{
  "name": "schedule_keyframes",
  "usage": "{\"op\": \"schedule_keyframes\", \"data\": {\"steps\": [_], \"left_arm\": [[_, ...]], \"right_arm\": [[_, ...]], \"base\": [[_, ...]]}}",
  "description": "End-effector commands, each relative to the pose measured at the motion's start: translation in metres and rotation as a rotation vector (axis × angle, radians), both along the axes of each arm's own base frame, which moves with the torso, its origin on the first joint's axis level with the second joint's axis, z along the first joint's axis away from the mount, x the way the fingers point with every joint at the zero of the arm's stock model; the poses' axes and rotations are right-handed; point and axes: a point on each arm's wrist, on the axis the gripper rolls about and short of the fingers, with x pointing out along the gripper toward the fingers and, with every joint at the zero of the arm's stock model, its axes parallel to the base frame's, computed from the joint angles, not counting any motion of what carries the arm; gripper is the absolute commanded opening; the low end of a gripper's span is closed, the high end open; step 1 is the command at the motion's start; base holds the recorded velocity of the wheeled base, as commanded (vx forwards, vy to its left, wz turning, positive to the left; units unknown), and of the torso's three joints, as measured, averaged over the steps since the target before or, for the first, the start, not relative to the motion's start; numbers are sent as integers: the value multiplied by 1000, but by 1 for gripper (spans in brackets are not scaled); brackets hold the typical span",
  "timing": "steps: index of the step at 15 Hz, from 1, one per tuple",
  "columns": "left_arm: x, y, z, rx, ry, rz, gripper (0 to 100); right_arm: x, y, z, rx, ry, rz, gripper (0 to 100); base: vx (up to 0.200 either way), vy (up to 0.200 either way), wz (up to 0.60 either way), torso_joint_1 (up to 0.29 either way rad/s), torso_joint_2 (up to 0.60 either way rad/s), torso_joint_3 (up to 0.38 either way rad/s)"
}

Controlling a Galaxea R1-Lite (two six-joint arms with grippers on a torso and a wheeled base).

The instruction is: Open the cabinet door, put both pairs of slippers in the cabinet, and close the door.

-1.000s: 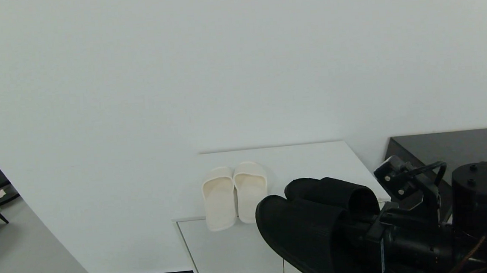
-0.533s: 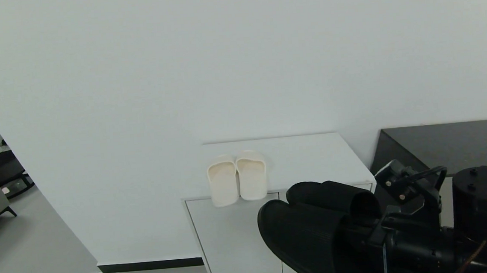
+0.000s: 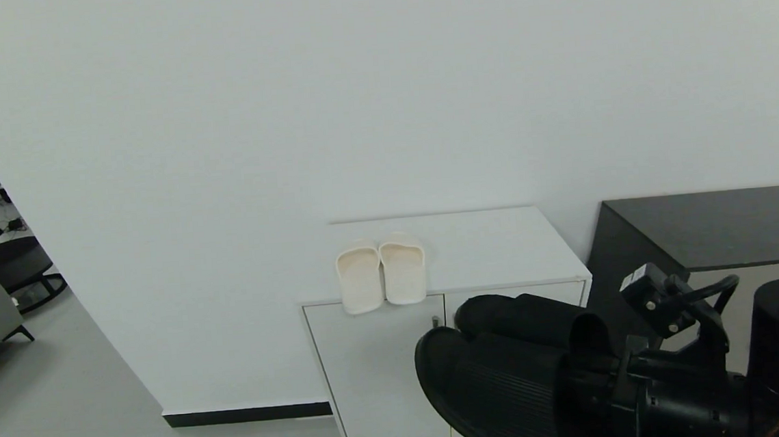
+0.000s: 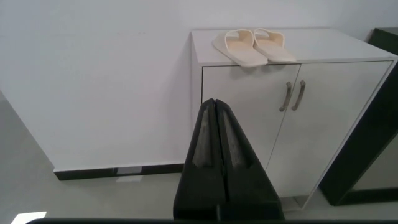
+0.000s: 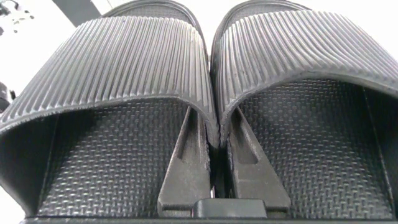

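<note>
Two black ribbed rubber slippers (image 3: 510, 368) sit lower right, pinched together in the right gripper (image 5: 216, 124), blocking part of the white two-door cabinet (image 3: 495, 256). Its doors are closed, with cream slide slippers (image 3: 381, 272) on top. Left gripper (image 4: 215, 109) is pressed closed, empty. Black sideboard (image 3: 719, 223) at right.

Open floor (image 3: 53, 406) left of the white cabinet (image 4: 336, 43). Interior barred by two shut doors (image 4: 249, 106). Cream slippers (image 3: 381, 272) overhanging the front edge above the left door; black unit (image 3: 705, 220) just beside the right flank. Black slippers (image 3: 509, 361) clamped in right gripper (image 5: 216, 124).
</note>
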Motion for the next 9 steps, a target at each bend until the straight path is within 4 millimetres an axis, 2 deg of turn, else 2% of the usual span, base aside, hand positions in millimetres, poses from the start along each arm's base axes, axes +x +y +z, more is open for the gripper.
{"op": "schedule_keyframes", "data": {"steps": [1, 9], "left_arm": [[0, 0, 0, 0, 1, 0, 0], [0, 0, 0, 0, 3, 0, 0]], "right_arm": [[0, -1, -3, -9, 9, -1, 0], [-2, -3, -5, -14, 12, -2, 0]], "base": [[0, -200, 0, 7, 7, 2], [0, -200, 0, 2, 2, 4]]}}
